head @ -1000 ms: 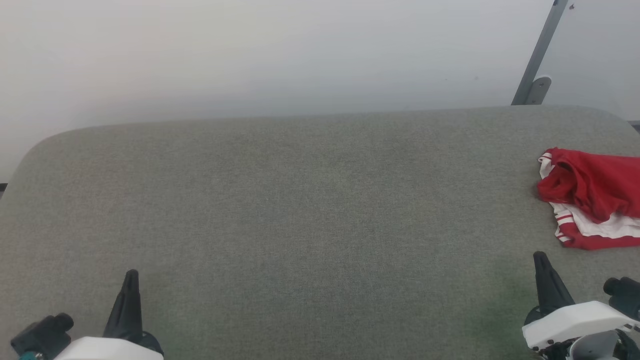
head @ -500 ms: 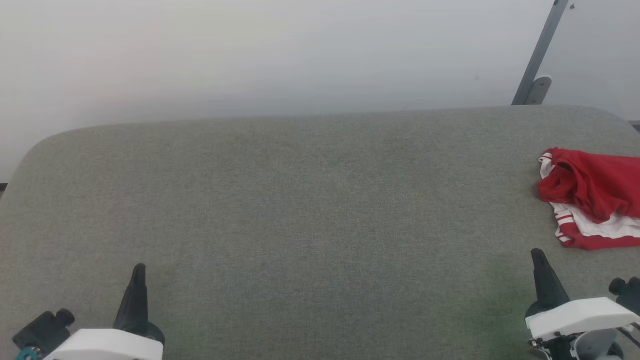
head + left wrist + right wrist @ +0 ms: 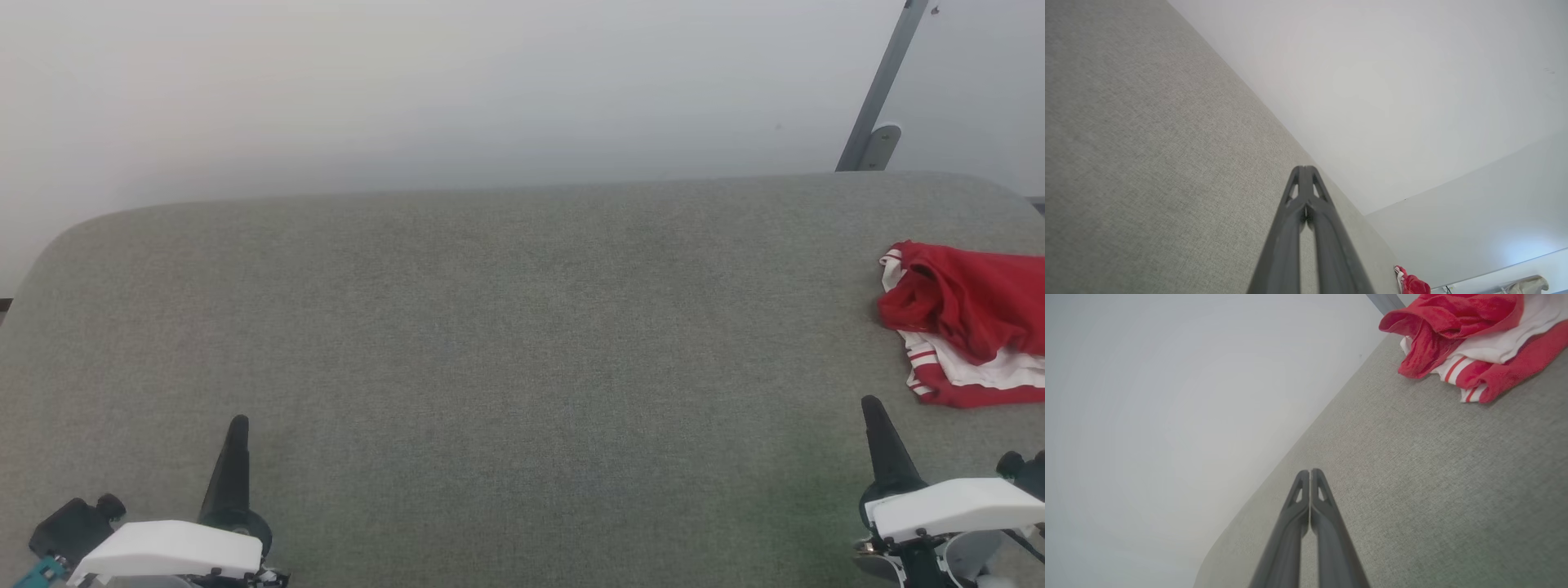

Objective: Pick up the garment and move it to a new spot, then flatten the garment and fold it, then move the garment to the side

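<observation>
The garment [image 3: 967, 322] is a crumpled heap of bright-red cloth with white panels and red-and-white stripes, lying at the right edge of the grey table [image 3: 506, 327]. It fills the top right of the right wrist view as the garment [image 3: 1470, 343], and shows tiny and far off as the garment [image 3: 1412, 283] in the left wrist view. My right gripper [image 3: 870, 406] is shut and empty, a short way in front of the cloth and apart from it; its tips [image 3: 1310, 471] meet. My left gripper [image 3: 237, 422] is shut and empty at the lower left, tips [image 3: 1305, 167] together.
A white wall [image 3: 408, 90] rises behind the table's far edge. A grey metal post with a bracket [image 3: 878, 106] leans at the back right. The table's corners are rounded, and the garment runs past the head view's right border.
Both grippers have crept a little forward over the table, fingertips higher in the head view. The garment has not moved.
</observation>
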Motion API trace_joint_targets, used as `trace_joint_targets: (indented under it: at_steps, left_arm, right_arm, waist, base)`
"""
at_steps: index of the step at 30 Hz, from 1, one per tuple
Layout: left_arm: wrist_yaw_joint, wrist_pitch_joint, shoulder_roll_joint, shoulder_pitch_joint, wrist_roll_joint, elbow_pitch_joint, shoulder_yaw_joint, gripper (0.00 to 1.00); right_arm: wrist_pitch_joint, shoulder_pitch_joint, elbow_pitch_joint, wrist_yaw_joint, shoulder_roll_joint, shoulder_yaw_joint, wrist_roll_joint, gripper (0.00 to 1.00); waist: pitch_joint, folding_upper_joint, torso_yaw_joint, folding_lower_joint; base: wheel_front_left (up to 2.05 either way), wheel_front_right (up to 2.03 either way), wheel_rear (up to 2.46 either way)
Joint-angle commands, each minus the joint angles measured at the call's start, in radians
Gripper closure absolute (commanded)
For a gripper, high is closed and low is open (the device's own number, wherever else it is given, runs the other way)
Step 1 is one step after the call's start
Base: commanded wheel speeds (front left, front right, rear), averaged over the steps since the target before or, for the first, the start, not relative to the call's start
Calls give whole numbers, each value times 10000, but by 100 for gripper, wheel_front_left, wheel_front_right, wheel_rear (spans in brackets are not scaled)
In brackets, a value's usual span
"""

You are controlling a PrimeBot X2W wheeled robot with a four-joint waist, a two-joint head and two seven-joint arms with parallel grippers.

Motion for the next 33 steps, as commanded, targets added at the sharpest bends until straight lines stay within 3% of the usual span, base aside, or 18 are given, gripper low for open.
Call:
trace_joint_targets:
  at_steps: [1, 33]
  left_arm:
    - [-13, 61, 8, -226, -225, -49, -8, 100]
    - [-22, 930, -327, -743, -3192, 199, -76, 100]
  right_arm:
    - [87, -216, -147, 4, -20, -12, 255, 100]
    - [938, -358, -384, 4, 294, -144, 3341, 100]
  waist:
    - [0, 0, 1, 0]
    - [12, 0, 17, 0]
  base:
    - [0, 0, 0]
    - [0, 0, 0]
